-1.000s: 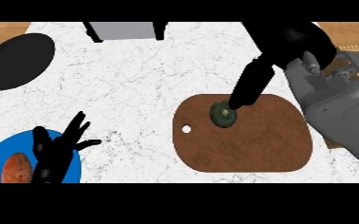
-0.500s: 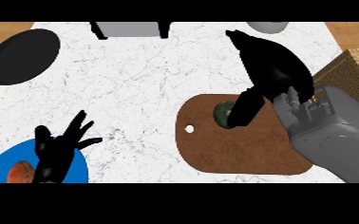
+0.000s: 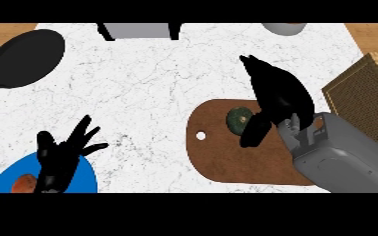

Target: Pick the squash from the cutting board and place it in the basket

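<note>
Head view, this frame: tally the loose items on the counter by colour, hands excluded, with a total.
Green: 1, the squash
Brown: 2, the cutting board and the wicker basket
Black: 1, the round dish
Blue: 1, the plate
Orange-red: 1, the item on the plate
Grey: 2, the box and the bowl at the far edge
Total: 8

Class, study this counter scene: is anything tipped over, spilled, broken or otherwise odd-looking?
Nothing stands out. The squash sits whole on the cutting board, beside the right hand. The left hand rests open over the blue plate. The basket stands at the right edge. No spill or damage shows.
</note>
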Tool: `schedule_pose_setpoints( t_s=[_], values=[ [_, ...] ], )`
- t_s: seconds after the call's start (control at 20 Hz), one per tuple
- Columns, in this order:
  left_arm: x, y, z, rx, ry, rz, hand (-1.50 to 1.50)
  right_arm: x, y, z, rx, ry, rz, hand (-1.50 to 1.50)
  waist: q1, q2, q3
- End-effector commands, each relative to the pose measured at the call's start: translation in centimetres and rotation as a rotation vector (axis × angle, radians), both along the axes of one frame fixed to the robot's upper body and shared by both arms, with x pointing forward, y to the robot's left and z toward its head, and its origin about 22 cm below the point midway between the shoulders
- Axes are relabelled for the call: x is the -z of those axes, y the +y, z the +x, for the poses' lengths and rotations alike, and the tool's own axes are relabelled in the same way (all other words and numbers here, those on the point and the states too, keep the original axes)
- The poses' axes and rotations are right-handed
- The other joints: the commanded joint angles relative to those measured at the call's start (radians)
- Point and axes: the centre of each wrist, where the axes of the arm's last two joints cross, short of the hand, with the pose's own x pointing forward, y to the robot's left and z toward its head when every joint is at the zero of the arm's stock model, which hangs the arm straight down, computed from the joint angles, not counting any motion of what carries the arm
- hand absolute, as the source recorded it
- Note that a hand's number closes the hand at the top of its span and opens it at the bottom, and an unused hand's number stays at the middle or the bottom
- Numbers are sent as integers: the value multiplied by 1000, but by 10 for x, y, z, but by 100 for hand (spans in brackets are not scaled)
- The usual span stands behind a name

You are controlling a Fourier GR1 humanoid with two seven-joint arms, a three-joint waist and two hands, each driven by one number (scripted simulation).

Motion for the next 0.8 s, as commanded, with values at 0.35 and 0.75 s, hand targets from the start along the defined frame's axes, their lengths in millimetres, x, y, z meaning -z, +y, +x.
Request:
schedule_pose_setpoints(
  t_s=[0.35,0.75],
  values=[
    [26,1,-27,2,108,10,0,39,-10,-12,152,51,-54,-150,6,8,-8],
    [25,-6,-7,-13,95,3,0,62,5,-9,160,19,-26,-150,8,10,-8]
  ],
)
